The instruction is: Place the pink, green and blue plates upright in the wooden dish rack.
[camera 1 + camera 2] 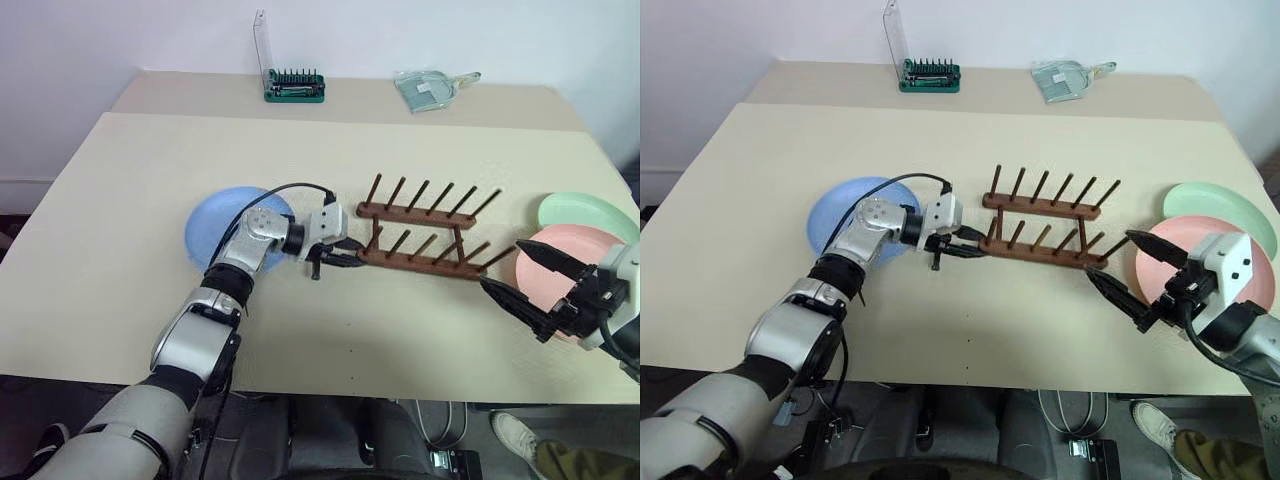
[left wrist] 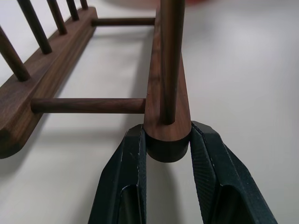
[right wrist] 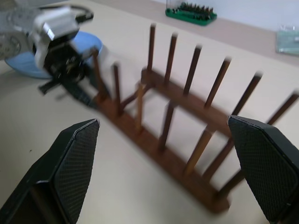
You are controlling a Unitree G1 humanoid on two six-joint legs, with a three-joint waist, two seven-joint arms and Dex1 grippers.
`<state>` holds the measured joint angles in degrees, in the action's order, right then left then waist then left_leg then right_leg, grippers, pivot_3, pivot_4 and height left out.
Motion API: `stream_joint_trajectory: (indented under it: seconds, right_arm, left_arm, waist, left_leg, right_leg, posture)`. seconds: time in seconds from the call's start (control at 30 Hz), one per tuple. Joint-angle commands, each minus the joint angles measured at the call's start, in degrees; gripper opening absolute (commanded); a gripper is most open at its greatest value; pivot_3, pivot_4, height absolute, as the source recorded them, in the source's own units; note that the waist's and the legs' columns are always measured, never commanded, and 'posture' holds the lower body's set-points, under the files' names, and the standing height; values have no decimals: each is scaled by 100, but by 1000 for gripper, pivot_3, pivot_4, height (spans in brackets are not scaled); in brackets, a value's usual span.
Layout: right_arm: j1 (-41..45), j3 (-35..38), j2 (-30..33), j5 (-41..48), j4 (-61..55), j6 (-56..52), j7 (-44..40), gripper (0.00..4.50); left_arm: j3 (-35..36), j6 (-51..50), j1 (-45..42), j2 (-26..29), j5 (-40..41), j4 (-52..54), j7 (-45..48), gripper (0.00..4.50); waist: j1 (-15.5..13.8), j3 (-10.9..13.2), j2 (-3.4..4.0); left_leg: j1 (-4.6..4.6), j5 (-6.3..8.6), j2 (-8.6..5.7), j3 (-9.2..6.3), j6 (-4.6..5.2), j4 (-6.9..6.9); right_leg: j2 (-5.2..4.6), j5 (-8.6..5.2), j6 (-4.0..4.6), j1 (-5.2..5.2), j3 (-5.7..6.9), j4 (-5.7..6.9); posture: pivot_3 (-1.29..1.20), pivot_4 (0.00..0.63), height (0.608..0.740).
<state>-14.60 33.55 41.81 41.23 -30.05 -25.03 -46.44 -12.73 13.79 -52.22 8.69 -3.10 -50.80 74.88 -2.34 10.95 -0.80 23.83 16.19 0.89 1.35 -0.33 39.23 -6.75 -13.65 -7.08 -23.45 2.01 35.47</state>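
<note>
- Worktop (image 1: 120, 260) of pale beige carries everything; a second, like-coloured surface butts against its far edge.
- Blue plate (image 1: 215, 225) lies flat toward the left of the worktop, partly covered by the left arm that reaches across it.
- Left end effector (image 1: 345, 258) points to the right, toward the rack, and pinches the rounded left end of the rack's near rail; in the left wrist view its two black fingers (image 2: 126, 182) press that rail end from both sides, with the first peg standing just above the grip.
- Green tool holder (image 1: 294, 88) with an upright clear lid sits on the far surface, well behind the rack.
- Wooden dish rack (image 1: 425, 235) stands in the middle of the worktop, dark brown, two parallel rails joined by cross rods, each rail with a row of thin pegs leaning slightly right. No plate stands in it.
- Clear plastic packet (image 1: 428, 90) lies on the far surface, to the right of the tool holder.
- Pink plate (image 1: 560, 262) lies flat near the right edge of the worktop, just right of the rack's right end.
- Green plate (image 1: 585, 212) lies flat just behind the pink one, the pink plate overlapping its near edge.
- Right end effector (image 1: 528, 278) hovers over the near left part of the pink plate, fingers spread wide and holding nothing; in the right wrist view it faces the rack.
</note>
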Motion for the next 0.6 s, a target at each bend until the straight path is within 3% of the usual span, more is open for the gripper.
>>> stream_joint_trajectory:
  seconds: [0.03, 0.57, 0.6]
  right_arm:
    - [99, -40, 92, -64, -32, 81, -31, 4500]
    - [316, -118, 81, -158, -45, 33, 64, 4500]
    - [327, -132, 78, -172, -44, 40, 71, 4500]
  left_arm:
    - [-103, -90, 62, -133, 106, 451, -44, 707]
    - [-292, -1256, 322, -286, 172, 997, -594, 707]
    - [-312, -1326, 311, -288, 176, 982, -590, 1736]
  waist:
    - [1, 0, 0]
    - [12, -1, 1]
    - [12, 0, 1]
  left_leg:
    - [1, 0, 0, 0, 0, 1]
    - [-4, 0, 0, 0, 0, 1]
    - [-4, 0, 0, 0, 0, 1]
  right_leg:
    - [0, 0, 0, 0, 0, 0]
    - [0, 2, -4, 0, -1, 5]
    - [0, 2, -4, 0, -1, 5]
  posture:
    - [0, 150, 724]
    - [0, 150, 724]
    - [0, 150, 724]
